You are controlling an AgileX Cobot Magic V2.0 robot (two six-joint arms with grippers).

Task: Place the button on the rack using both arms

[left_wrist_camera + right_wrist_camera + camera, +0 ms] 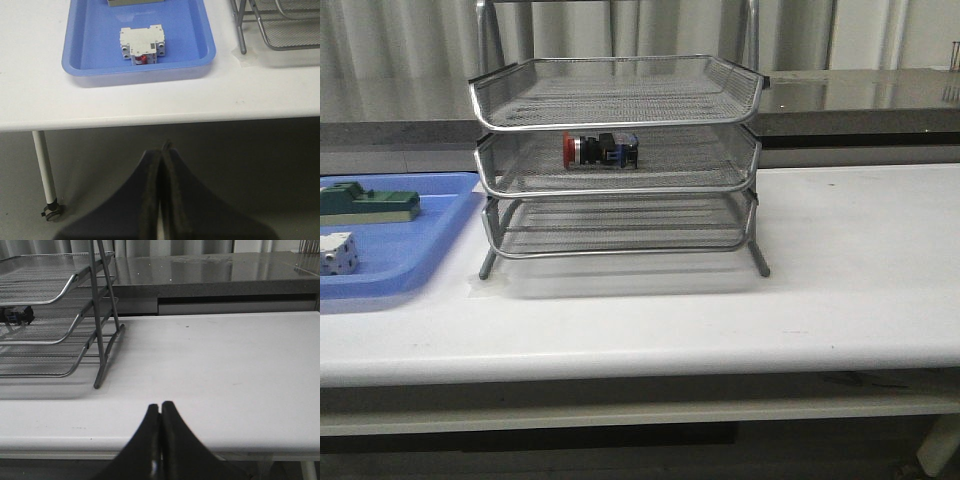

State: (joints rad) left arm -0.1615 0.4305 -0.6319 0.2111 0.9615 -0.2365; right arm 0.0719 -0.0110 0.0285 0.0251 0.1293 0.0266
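the button (pixel 599 150) lies on its side in the middle tray of the rack (pixel 617 160), toward that tray's left half, red head pointing left and blue-black block to the right. in the right wrist view only its dark rear end shows through the mesh (pixel 15 316). the rack stands on the desk (pixel 840 260) near the far edge, a little left of centre, its three wire trays stacked with the top and bottom ones bare.

a blue tray (pixel 410 255) sits on the desk's left part, just beside the rack's left leg. in it lie a green block (pixel 368 203) toward the far side and a white cube (pixel 337 253) with dark dots nearer the front. the left wrist view shows that white piece (pixel 142 45) from above, with a small red part on its near face.

neither arm shows in the front view. the left gripper (pixel 161 165) hangs off the near edge of the desk, below the blue tray, its jaws pressed together with nothing between them. the right gripper (pixel 160 412) sits at the near edge toward the right half of the desk, well apart from the rack, jaws likewise clenched on nothing.
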